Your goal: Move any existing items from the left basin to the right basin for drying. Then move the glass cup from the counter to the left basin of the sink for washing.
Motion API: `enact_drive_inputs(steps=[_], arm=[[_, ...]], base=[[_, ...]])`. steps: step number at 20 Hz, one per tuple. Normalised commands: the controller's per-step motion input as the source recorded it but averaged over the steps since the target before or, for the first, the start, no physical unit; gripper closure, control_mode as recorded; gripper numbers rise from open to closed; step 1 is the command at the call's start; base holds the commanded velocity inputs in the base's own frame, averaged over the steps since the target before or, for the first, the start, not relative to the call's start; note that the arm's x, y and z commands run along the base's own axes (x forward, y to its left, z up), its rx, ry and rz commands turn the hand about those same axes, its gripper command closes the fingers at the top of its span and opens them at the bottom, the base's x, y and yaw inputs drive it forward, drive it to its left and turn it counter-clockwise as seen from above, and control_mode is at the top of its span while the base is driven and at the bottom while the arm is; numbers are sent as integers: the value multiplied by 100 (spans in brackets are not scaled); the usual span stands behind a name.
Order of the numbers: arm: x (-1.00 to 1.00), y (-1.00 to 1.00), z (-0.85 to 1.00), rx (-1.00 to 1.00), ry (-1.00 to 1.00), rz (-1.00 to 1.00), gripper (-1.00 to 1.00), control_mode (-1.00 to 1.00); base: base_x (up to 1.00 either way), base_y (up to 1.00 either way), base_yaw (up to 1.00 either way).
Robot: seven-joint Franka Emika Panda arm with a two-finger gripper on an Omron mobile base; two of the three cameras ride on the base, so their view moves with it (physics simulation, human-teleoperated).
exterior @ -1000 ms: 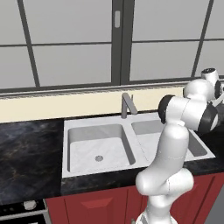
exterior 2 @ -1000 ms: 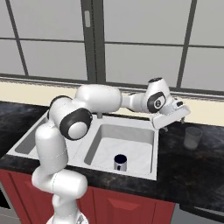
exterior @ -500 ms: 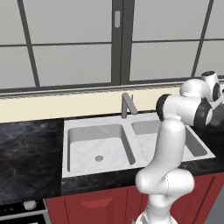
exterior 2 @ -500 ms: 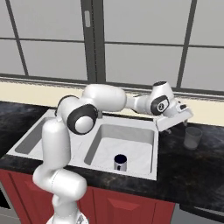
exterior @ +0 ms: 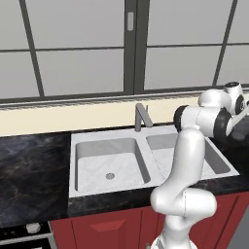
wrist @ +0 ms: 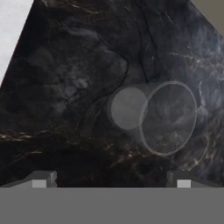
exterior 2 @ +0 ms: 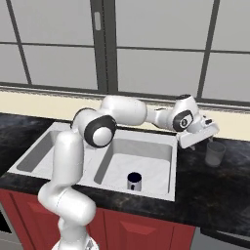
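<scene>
One translucent cylindrical glass cup (wrist: 151, 117) on glossy veined black counter (wrist: 65, 87); jaws wide.

No text, label, brand, number or sign is readable anywhere.

Light is even and fairly bright, diffuse, with pale glow from the large grey-paned window (exterior: 131, 48) behind the pale grey-white marbled double sink (exterior: 87, 187). Shadows are soft: faint shading lies inside the basin walls, and the white arm casts no hard edge. The glossy black veined stone counter (exterior 2: 215, 190) reads dark, with weak sheen and no strong glare. The hand view is dimmer and softly blurred, the small translucent pale-grey glass cup (wrist: 153, 116) looking hazy. Edges show no noticeable distortion.
</scene>
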Motion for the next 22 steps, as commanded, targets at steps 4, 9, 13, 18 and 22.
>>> enact_drive_inputs(steps=[4,9,13,18,22], arm=[[18,-19,-16,0,-3,0,-100,-100],[25,-21,-15,0,-3,1,-100,-100],[22,-17,-19,0,-2,1,-100,-100],[27,-14,-19,0,-1,3,-100,-100],[19,-17,-16,0,0,3,-100,-100]], base=[[0,0,0],[0,0,0],[0,0,0],[0,0,0],[0,0,0]])
